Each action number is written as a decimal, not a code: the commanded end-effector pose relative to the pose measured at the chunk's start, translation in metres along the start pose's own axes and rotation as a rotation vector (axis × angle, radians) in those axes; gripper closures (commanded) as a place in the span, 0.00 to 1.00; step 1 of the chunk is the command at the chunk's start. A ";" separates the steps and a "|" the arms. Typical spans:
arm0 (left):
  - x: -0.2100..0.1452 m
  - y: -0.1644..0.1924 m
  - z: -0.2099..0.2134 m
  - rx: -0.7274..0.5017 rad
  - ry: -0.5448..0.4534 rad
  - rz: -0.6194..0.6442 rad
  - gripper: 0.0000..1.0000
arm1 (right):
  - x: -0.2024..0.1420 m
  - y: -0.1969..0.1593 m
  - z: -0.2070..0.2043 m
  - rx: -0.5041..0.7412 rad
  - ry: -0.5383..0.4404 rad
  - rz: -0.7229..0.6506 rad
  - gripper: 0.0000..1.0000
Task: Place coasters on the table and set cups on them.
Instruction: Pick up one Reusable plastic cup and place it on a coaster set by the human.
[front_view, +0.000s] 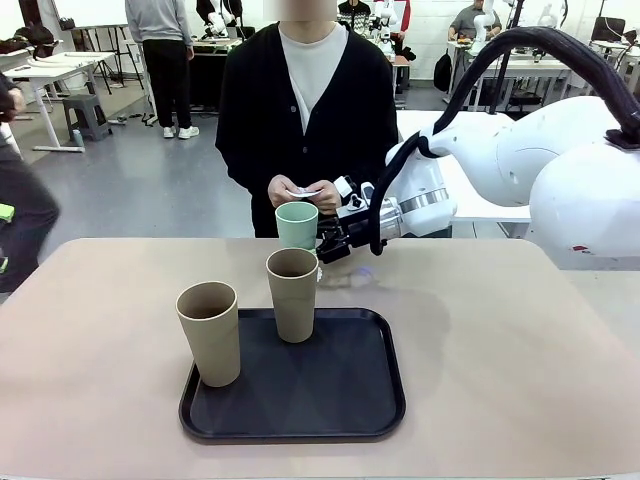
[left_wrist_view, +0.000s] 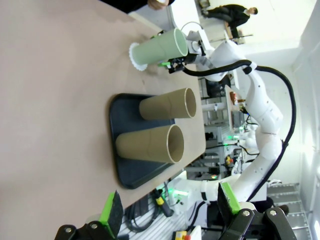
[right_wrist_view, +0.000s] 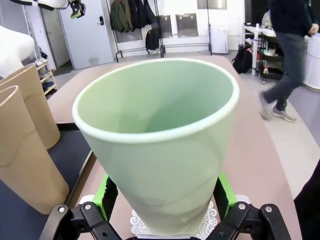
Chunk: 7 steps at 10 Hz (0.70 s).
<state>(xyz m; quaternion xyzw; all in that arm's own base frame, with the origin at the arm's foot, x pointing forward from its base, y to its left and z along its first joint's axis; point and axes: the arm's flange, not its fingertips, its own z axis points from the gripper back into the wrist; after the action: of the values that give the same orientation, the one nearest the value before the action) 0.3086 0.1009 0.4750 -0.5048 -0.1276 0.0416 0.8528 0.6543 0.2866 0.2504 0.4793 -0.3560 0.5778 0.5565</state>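
Green cup seated on coaster, table far edge; flanked by right gripper, not gripped; level withdrawal advised. Left gripper spread, empty.

Between green pads of black right gripper: mint green matte tapered cup, plain, on white lacy scalloped round coaster. Beside that gripper: two tan-brown matte tumblers, plain, on plain black rounded tray. Under all: beige-tan matte tabletop, unpatterned. Same black body and green pads on left gripper.
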 end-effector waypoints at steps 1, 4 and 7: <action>-0.001 0.000 0.001 -0.008 -0.001 -0.002 0.00 | 0.003 0.002 0.007 -0.001 0.059 -0.028 0.00; -0.001 0.000 0.001 -0.008 -0.001 -0.002 0.00 | 0.008 0.006 0.020 -0.026 0.072 -0.017 0.00; -0.001 0.000 0.001 -0.008 -0.001 -0.002 0.00 | 0.009 0.007 0.036 -0.046 0.071 -0.020 0.00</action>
<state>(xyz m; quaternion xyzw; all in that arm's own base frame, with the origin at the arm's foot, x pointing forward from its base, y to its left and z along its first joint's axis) 0.3086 0.1009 0.4750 -0.5048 -0.1276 0.0416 0.8528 0.6624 0.2620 0.2667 0.4561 -0.3537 0.5823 0.5725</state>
